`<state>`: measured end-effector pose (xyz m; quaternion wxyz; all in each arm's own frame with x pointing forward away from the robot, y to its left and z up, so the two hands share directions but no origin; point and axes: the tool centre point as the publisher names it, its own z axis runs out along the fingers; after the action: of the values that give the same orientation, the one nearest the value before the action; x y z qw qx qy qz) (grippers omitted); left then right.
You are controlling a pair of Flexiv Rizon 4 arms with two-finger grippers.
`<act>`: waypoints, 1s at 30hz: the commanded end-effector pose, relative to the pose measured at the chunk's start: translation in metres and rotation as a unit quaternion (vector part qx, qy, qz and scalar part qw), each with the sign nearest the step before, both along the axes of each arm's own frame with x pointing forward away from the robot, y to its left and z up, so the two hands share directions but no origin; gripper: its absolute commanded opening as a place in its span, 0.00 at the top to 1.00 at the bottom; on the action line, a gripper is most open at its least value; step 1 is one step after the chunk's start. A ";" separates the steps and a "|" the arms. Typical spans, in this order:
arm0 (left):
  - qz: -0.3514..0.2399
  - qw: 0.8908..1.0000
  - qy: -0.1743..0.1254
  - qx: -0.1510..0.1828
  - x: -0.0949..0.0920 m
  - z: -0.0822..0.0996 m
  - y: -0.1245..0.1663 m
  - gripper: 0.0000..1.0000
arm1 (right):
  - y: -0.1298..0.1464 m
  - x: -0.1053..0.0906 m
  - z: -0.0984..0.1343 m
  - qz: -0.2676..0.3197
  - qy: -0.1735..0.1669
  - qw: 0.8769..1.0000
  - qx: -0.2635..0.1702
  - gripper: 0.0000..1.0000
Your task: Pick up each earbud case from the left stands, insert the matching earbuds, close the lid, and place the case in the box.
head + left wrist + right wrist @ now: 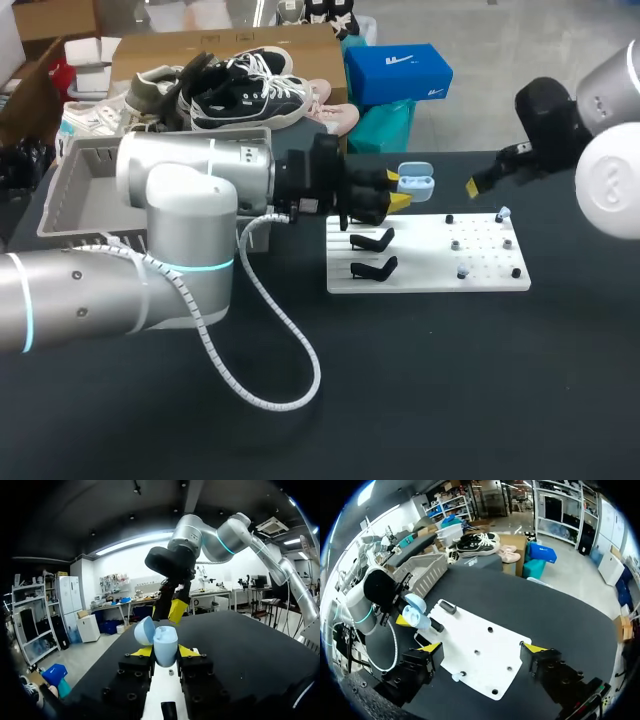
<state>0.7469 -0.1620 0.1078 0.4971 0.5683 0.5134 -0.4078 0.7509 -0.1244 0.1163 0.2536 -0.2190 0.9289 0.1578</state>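
Observation:
My left gripper [398, 192] is shut on a light blue earbud case [415, 181] with its lid open, held above the back edge of the white board [430, 282]. In the left wrist view the case [165, 646] stands upright between the yellow tips, lid [144, 630] tipped back. My right gripper [487, 176] hangs open and empty just right of the case, over the board's back right. From its wrist view the right gripper [482, 648] spreads wide above the board [480, 645], the held case [413, 615] off to one side. Two black stands [372, 241] sit bare on the board's left.
Small earbuds [503, 213] rest on pegs on the board's right part, another [462, 270] nearer the front. A grey basket [85, 190] stands at the table's back left, behind my left arm. A white cable [290, 350] loops over the black tabletop in front.

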 end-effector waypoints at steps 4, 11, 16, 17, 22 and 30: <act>-0.009 1.000 -0.006 -0.018 0.014 -0.001 -0.012 1.00 | -0.012 -0.002 -0.016 -0.020 0.000 0.999 -0.034 0.00; 0.005 1.000 -0.007 -0.022 0.020 0.001 -0.015 1.00 | -0.022 0.005 -0.027 -0.022 0.011 0.998 -0.062 0.00; 0.005 1.000 -0.007 -0.022 0.020 0.001 -0.015 1.00 | -0.028 0.014 -0.039 -0.012 0.013 0.996 -0.082 0.00; 0.005 1.000 -0.007 -0.022 0.020 0.001 -0.015 1.00 | -0.029 0.015 -0.042 -0.012 0.013 0.996 -0.084 0.00; 0.005 1.000 -0.007 -0.022 0.020 0.001 -0.015 1.00 | -0.036 0.018 -0.058 0.018 0.002 0.996 -0.086 0.00; 0.005 1.000 -0.007 -0.022 0.020 0.001 -0.015 1.00 | -0.038 0.027 -0.082 0.044 0.021 0.993 -0.109 0.00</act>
<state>0.7664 -0.1771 0.1090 0.5140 0.5577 0.5050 -0.4120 0.7639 -0.1668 0.0393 0.2108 -0.2802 0.9339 0.0694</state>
